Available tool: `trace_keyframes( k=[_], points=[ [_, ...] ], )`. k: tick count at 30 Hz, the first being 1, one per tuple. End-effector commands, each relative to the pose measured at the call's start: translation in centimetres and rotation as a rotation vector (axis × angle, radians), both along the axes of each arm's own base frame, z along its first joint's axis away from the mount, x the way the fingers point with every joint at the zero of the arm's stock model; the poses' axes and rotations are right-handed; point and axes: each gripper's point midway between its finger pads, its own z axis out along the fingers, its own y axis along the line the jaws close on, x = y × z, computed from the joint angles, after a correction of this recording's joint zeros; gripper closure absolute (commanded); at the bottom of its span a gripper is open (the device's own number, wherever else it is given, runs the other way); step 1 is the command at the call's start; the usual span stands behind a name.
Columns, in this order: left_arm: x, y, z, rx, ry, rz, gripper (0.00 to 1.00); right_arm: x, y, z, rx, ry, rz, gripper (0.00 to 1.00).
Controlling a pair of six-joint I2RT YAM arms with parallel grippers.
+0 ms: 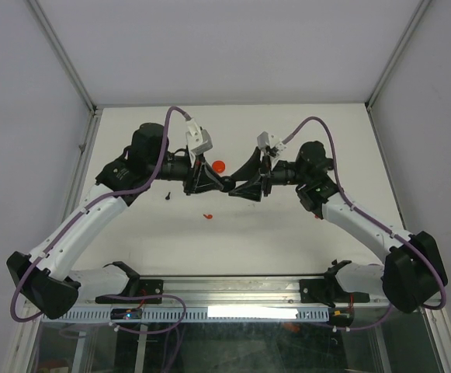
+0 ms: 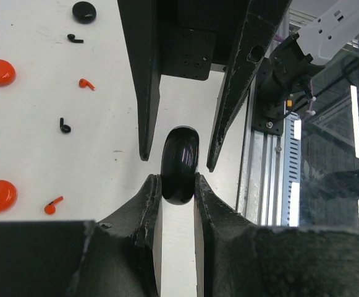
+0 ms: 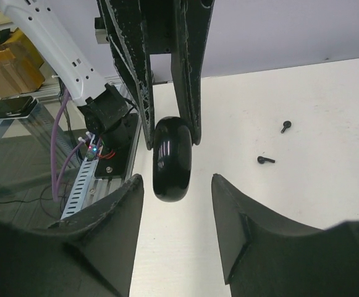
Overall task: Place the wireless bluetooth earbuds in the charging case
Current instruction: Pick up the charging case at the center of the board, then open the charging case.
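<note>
Above the middle of the table (image 1: 303, 233), the left gripper (image 2: 177, 180) pinches a black charging case (image 2: 179, 154) edge-on; the case looks closed. The right gripper (image 3: 178, 182) hangs partly open around the case, not touching it. Loose red earbuds (image 2: 86, 83) and black earbuds (image 2: 64, 125) lie scattered about the surface's middle. None appears inserted, so nearly everything seems left to do.

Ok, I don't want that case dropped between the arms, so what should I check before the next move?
1. Left pincer clamped on black charging case: ok.
2. Right pincer open, flanking the case without touching: ok.
3. Case lid open: not ok; it looks closed.
4. Earbud ready in a pincer: not ok; black earbud and red earbud lie on the table.
</note>
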Motion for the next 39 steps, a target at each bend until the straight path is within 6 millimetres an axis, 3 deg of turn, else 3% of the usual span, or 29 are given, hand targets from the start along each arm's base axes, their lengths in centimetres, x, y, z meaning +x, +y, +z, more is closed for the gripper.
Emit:
trace_keyframes(
  k=[1, 15, 20, 22, 24, 26, 28, 31, 39],
  points=[
    [-0.1, -0.7, 2.4, -0.028, -0.092, -0.033, 0.98, -0.7, 0.5, 2.2, 0.032, -0.079, 0.056, 0.50],
    [-0.3, -0.7, 2.1, -0.020, -0.095, -0.031, 0.98, -1.9, 0.7, 2.8, 0.055, -0.084, 0.102, 0.69],
    [-0.2, -0.7, 1.8, -0.014, -0.096, -0.024, 0.97, -2.0, 0.6, 2.8, 0.058, -0.084, 0.101, 0.90],
    [-0.1, -0.6, 1.8, -0.012, -0.100, -0.012, 0.85, -2.1, 0.6, 2.6, 0.057, -0.082, 0.101, 0.99],
    [-0.2, -0.5, 1.9, -0.015, -0.099, -0.007, 0.74, -2.1, 0.6, 2.5, 0.057, -0.083, 0.101, 1.00],
    [-0.3, -0.5, 1.9, -0.025, -0.097, -0.003, 0.53, -2.2, 0.5, 2.6, 0.059, -0.085, 0.097, 1.00],
    [-0.3, -0.6, 2.0, -0.036, -0.096, -0.004, 0.43, -2.2, 0.5, 2.7, 0.060, -0.089, 0.093, 1.00],
    [-0.3, -0.8, 1.8, -0.046, -0.085, -0.007, 0.36, -2.2, 0.5, 2.8, 0.062, -0.092, 0.095, 1.00],
    [0.8, -1.1, 2.3, -0.076, -0.079, 0.046, 0.35, -2.5, 0.6, 2.7, 0.060, -0.091, 0.110, 1.00]
  ],
)
